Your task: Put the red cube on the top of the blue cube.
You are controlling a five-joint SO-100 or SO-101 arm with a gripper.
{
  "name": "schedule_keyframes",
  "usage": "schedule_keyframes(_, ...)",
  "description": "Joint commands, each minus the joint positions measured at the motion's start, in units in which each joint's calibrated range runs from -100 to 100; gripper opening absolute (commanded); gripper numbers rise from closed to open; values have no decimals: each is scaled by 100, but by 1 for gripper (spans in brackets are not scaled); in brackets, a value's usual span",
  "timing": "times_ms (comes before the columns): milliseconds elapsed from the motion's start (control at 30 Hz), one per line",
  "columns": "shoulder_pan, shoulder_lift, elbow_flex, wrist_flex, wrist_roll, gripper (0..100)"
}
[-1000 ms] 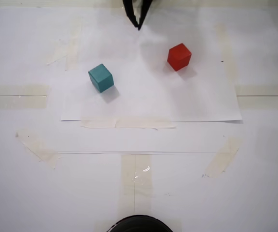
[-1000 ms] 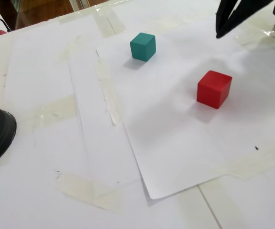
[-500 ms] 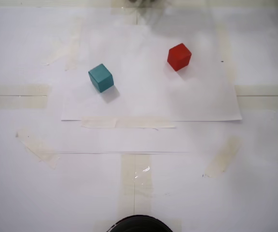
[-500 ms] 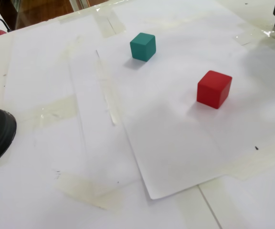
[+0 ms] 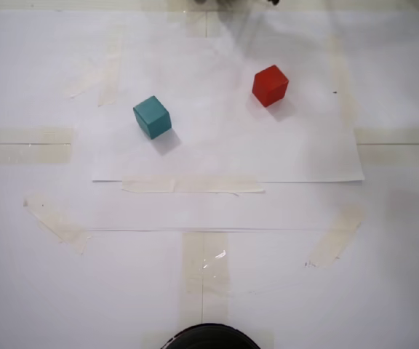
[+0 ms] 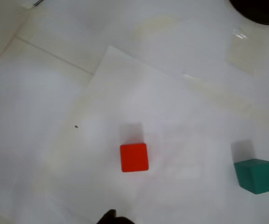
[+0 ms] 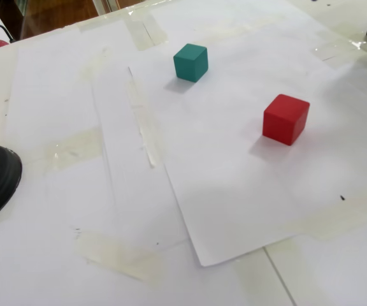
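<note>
Two cubes sit apart on taped white paper (image 5: 217,156): small matte red cube (image 6: 134,157), small matte teal-blue cube (image 6: 256,175). Wrist view: red cube just ahead of dark gripper tip (image 6: 112,217) at bottom edge, teal off right. Jaw spread cannot be told; nothing held.

- The red cube (image 5: 270,85) and the blue cube (image 5: 152,117) sit well apart on flat white paper (image 5: 224,156), with bare paper between them.
- Nothing stands close to either cube, so every side is open.
- Only flat tape strips (image 5: 192,186) lie around.
</note>
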Motion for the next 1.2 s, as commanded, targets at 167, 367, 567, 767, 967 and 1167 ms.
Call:
schedule_keyframes(167, -627, 702, -243, -144, -205, 0)
schedule_keyframes(367, -521, 1303, -243, -364, -166, 0)
schedule_keyframes(567, -339, 1741, -225, -592, -44, 8)
schedule_keyframes(767, -347, 1801, -34, -918, -54, 14)
schedule_keyframes(967, -400, 1930, 47, -1244, -20, 19)
schedule_keyframes(1167, -407, 2110, 447, -1391, -39, 22)
